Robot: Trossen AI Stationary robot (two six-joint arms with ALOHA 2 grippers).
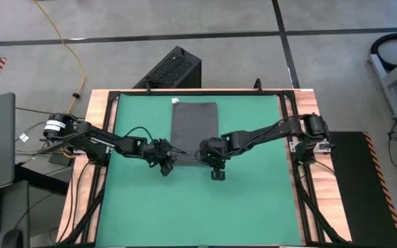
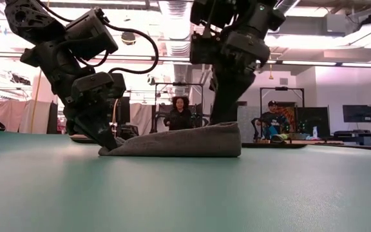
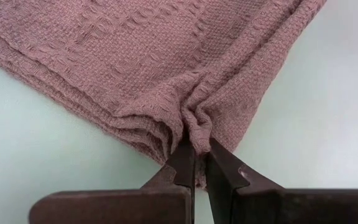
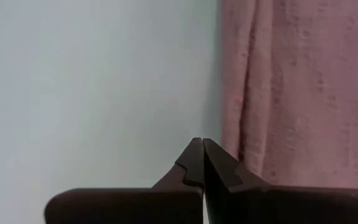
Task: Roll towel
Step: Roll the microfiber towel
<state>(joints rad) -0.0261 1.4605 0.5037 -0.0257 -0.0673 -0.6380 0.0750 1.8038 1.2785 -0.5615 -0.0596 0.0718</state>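
Note:
The dark grey towel lies on the green mat, its white tag at the far edge. In the low view the towel's near part stands bunched up, higher toward the right. My left gripper is shut on the towel's near left corner. My right gripper is shut by the near right corner. In the right wrist view its shut fingertips sit just beside the towel's near edge, with bare mat ahead of them. My left gripper pinches the towel's near edge at the left corner between its two fingers, with several layers puckered together at the tips. The fingers slant down from the table's left near side. The rest of the towel lies on the mat. My right gripper is shut beside the towel's near edge; I cannot tell whether it touches the cloth.
The mat is bare on the near side and on both sides of the towel. A dark frame borders the mat. People show in the room beyond the far edge.

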